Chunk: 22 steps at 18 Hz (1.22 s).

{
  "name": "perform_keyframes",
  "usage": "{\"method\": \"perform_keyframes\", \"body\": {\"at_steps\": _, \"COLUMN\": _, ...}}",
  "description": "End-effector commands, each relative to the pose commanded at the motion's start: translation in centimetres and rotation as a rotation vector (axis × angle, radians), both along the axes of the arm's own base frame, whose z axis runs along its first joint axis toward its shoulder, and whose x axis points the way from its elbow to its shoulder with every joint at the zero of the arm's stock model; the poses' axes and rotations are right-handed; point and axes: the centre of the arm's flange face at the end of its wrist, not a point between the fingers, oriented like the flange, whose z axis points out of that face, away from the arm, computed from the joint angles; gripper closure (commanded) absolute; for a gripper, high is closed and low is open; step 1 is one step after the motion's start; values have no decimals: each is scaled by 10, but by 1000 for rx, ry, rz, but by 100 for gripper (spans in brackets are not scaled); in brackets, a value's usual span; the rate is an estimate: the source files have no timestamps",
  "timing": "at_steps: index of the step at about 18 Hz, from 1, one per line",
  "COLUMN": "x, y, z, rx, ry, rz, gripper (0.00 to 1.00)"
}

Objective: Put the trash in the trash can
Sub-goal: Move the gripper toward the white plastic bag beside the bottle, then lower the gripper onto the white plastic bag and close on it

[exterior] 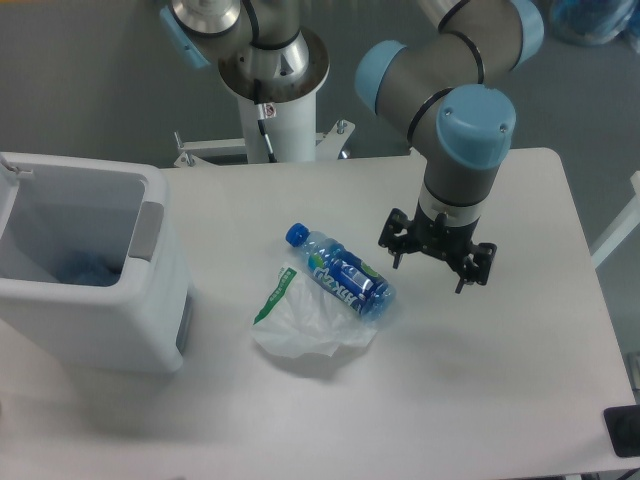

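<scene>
A small clear bottle [340, 272] with a blue cap and blue label lies on its side mid-table, cap pointing back-left. It rests on the upper edge of a crumpled thin white plastic bag [308, 322] with a green strip. The big white trash can [100, 325] stands at the left, open at the top, with a grey panel on its right rim. My gripper [430, 272] hangs open just right of the bottle, pointing down, with nothing between its fingers.
The arm's white pedestal [272, 100] stands behind the table's back edge. A dark object [622, 430] lies at the table's front right corner. The table's right edge runs close to the gripper's right.
</scene>
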Motion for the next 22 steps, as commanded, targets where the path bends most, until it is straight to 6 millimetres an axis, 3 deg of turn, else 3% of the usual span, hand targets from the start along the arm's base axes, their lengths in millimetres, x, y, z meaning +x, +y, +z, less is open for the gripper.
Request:
{"method": "perform_keyframes", "body": {"at_steps": 10, "x": 56, "y": 81, "z": -59, "rx": -44, "ry": -33, "rz": -174, "gripper": 0}}
{"method": "perform_keyframes", "body": {"at_steps": 14, "x": 68, "y": 101, "z": -76, "rx": -61, "ry": -53, "rz": -207, "gripper": 0}}
{"method": "perform_keyframes", "body": {"at_steps": 22, "x": 98, "y": 120, "z": -94, "rx": -88, "ry": -71, "rz": -252, "gripper": 0}}
